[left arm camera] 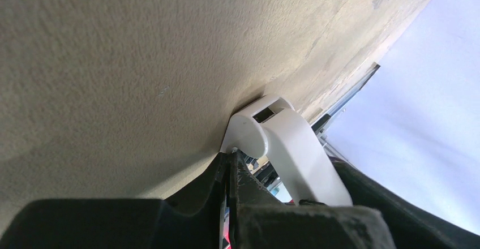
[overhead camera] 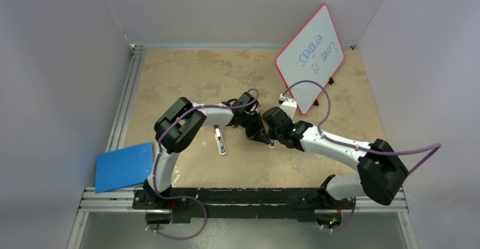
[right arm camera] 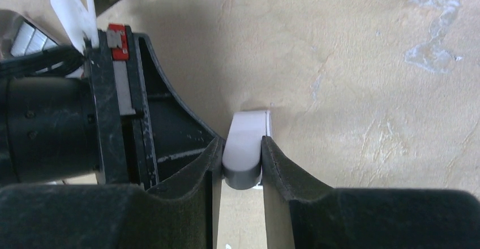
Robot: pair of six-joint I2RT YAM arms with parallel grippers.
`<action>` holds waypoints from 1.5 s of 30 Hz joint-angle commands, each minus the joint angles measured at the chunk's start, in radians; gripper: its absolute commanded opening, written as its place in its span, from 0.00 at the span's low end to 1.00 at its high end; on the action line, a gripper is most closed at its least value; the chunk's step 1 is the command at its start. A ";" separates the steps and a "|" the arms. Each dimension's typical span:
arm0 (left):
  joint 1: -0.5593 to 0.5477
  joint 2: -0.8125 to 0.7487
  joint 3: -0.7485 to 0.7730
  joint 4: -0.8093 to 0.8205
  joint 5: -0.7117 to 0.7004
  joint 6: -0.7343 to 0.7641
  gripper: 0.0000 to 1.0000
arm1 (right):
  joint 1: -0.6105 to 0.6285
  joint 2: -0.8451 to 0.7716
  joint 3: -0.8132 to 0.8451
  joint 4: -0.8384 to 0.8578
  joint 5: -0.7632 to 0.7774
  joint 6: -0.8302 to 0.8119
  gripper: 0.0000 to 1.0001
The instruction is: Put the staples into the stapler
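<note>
Stapler (overhead camera: pixel 219 140): the one being worked on is in the right gripper. Another lies flat on the table (overhead camera: pixel 187 85), just left of where the two grippers meet and apart from both. Nothing holds that one. Whether it is open for loading cannot be told at this size.

Staples: not identifiable in any view.

Right gripper (right arm camera: pixel 242 144): partly closed, with the jaws clamped on the sides of the white stapler (right arm camera: pixel 246 133). The far end of the stapler touches the table, and the end nearer the wrist camera looks grey. The left wrist view shows it as a smooth white bar with a round boss (left arm camera: pixel 249 137) on one side.

Left gripper (left arm camera: pixel 229 159): fully closed and holding nothing. Its tips sit just beside the round boss, at or very near contact.

Step in hand (judgement): preparation. The right arm appears to steady the stapler on the table while the closed left tips bear on it or probe it. Loading appears not yet begun.

Next move (judgement):
- Keep the right hold firm so the stapler does not pivot on its lower end.
- Apply only light force at the left tips.
- Open the left jaws before any pick-up.
- Expose the stapler's channel before staples go in.
</note>
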 commanded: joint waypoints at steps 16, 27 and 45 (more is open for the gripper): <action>0.000 0.030 0.027 0.074 -0.053 0.025 0.00 | 0.068 0.009 -0.056 -0.052 -0.082 0.121 0.21; 0.000 -0.018 -0.009 0.078 -0.039 0.053 0.20 | 0.068 -0.073 0.024 -0.181 -0.026 0.155 0.52; -0.001 -0.123 -0.036 0.016 -0.136 0.152 0.11 | 0.067 0.059 -0.003 -0.179 -0.007 0.204 0.22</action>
